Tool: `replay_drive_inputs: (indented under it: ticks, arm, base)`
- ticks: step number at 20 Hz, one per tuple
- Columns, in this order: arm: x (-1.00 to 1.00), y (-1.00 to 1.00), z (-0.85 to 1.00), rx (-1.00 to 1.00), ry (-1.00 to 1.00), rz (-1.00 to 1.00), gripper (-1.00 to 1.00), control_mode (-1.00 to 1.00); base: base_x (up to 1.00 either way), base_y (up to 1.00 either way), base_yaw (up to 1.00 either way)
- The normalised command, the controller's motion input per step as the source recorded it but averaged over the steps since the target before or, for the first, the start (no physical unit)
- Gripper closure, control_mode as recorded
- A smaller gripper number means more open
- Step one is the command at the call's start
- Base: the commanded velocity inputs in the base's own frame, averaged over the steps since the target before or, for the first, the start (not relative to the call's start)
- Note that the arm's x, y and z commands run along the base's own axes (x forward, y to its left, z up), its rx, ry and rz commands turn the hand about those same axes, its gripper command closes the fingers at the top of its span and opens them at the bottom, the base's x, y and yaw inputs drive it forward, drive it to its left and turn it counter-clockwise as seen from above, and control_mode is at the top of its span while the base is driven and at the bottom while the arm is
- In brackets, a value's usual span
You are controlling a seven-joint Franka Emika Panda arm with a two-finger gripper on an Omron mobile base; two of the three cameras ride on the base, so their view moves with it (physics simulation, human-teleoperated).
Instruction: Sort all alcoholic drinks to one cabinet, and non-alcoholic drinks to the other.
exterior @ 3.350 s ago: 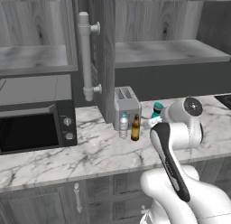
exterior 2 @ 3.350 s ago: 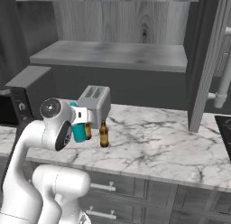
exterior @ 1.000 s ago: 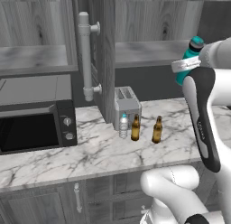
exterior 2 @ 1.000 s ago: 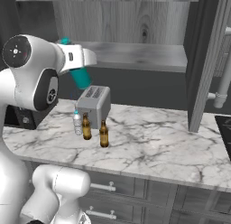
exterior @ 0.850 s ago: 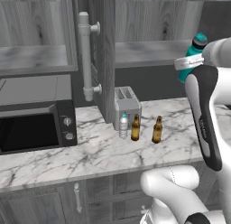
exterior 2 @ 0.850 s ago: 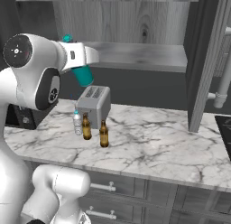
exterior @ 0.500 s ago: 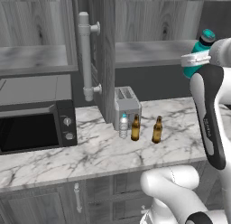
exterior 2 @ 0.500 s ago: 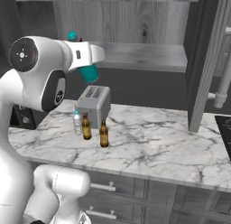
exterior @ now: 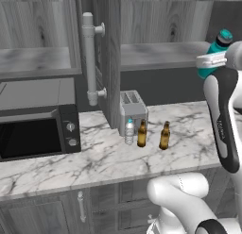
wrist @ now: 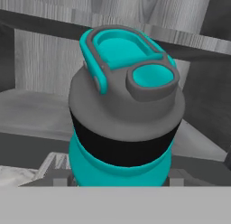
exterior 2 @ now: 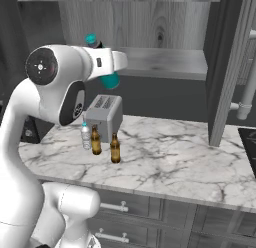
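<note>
On the far left of the left base view I see the microwave [exterior: 35, 131] on the marble counter [exterior: 94, 160], and above it the left cabinet [exterior: 35, 63] with its grey shelf. Next to it hangs the open cabinet door [exterior: 108, 63] with a pale bar handle [exterior: 89, 58]. Just right of the door stands the toaster [exterior: 132, 108], and in front of it, in one row, stand the water bottle [exterior: 129, 132], then the first beer bottle [exterior: 141, 133], close to it, then the second beer bottle [exterior: 164, 136], a little apart. All three are upright on the counter. Further right, the gripper [exterior: 211, 62] is raised up to the level of the shelf of the right cabinet [exterior: 160, 54], and it is closed around the teal flask [exterior: 215, 51]. I see the flask tilted, with its dark cap pointing up and to the right, in front of the open cabinet and above the counter. In the hand view the flask's cap [wrist: 128, 99] is very near the camera, and behind it I see the shelf [wrist: 31, 108].
</note>
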Motion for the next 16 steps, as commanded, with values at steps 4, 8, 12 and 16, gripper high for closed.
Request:
replay_drive_inputs:
  ticks: [4, 8, 12, 16]
  arm:
    - [0.15, -0.22, 0.06, 0.0, 0.0, -0.02, 1.0, -1.0]
    - [0.21, -0.19, 0.07, 0.0, 0.0, -0.02, 1.0, -1.0]
    - [0.25, -0.19, 0.03, 0.0, 0.0, -0.01, 1.0, -1.0]
    - [0.25, -0.18, 0.02, 0.0, 0.0, -0.01, 1.0, -1.0]
  base:
    - [0.0, 0.0, 0.0]
    - [0.0, 0.0, 0.0]
    - [0.0, 0.0, 0.0]
    - [0.0, 0.0, 0.0]
